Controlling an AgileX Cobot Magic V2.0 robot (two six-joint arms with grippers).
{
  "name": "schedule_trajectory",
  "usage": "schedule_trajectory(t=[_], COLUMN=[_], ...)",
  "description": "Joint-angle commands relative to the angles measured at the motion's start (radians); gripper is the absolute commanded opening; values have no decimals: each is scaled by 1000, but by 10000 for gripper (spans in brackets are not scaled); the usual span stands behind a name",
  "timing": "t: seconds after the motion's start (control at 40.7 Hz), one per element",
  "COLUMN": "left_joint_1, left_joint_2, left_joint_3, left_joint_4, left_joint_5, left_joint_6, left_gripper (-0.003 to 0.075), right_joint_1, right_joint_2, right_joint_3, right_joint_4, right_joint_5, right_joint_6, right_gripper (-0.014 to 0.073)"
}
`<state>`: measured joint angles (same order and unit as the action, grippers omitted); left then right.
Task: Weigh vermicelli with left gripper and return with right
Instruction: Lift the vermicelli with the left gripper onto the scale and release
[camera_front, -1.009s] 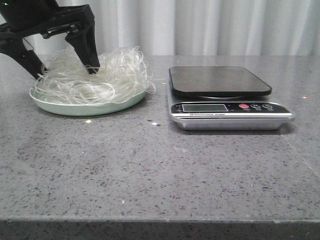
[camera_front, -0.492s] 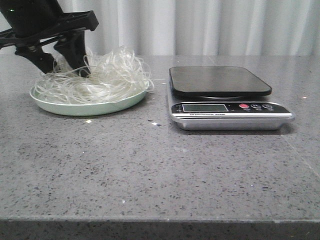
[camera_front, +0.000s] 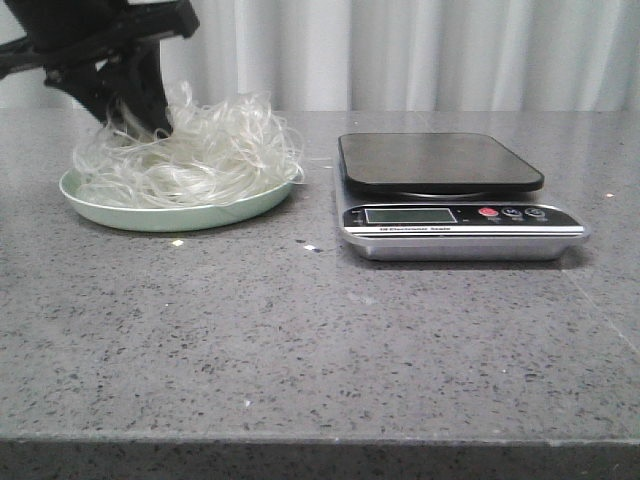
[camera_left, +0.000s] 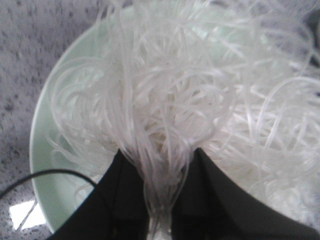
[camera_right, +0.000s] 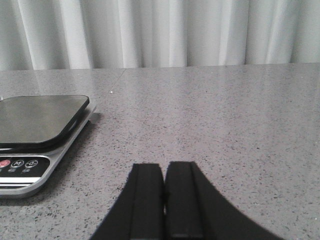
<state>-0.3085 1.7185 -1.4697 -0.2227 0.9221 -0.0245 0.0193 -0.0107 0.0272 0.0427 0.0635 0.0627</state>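
The vermicelli (camera_front: 195, 155), a fluffy tangle of whitish strands, lies on a pale green plate (camera_front: 175, 213) at the left of the table. My left gripper (camera_front: 140, 120) is down in the left part of the tangle and is shut on a bunch of strands. In the left wrist view the strands (camera_left: 165, 125) run between the black fingers (camera_left: 127, 195) of that gripper (camera_left: 162, 200). My right gripper (camera_right: 164, 175) is shut and empty, low over bare table to the right of the scale (camera_right: 35, 130). It is out of the front view.
A silver scale with a black top (camera_front: 440, 162) and a display (camera_front: 410, 215) stands right of the plate. Small white crumbs (camera_front: 177, 242) lie on the grey table in front of the plate. A white curtain hangs behind.
My left gripper has closed from wide open onto the vermicelli and has risen slightly, pulling strands up at the tangle's left side. The scale has not moved.
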Motion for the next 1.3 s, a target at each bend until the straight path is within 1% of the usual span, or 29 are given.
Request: schedule_trajectory(t=[0.0,0.172,0.295,0.418,0.566,0.738,0.935,1.107,1.279], left_joint_1=[-8,-8,-26,-70,-169,-277,-350,-384,-384], left_joint_2=[-74,-109,-128,-132,-132,-113,-37,39,111], left_joint_3=[-97,-232,-345,-467,-581,-605,-605,-605,-605], left_joint_4=[-16,-16,-16,-16,-16,-16,-16,-16,-16], left_joint_5=[-26,7,22,22,-30,-117,-107,-89,-35], left_joint_6=[2,2,2,2,2,2,2,2,2], left_gripper=[145,145,145,145,144,144,144,144,144], right_joint_1=[-4,-4,-4,-4,-4,-4,-4,-4,-4], right_joint_2=[-16,-16,-16,-16,-16,-16,-16,-16,-16], right_joint_3=[-8,-8,-8,-8,-8,-8,-8,-8,-8], right_joint_4=[-14,-14,-14,-14,-14,-14,-14,-14,-14], right_joint_5=[-80,-82,-82,-82,-82,-82,-82,-83,-89], right_joint_6=[-1,-1,-1,-1,-1,-1,-1,-1,-1], right_gripper=[150,150,150,150,150,150,150,150,150])
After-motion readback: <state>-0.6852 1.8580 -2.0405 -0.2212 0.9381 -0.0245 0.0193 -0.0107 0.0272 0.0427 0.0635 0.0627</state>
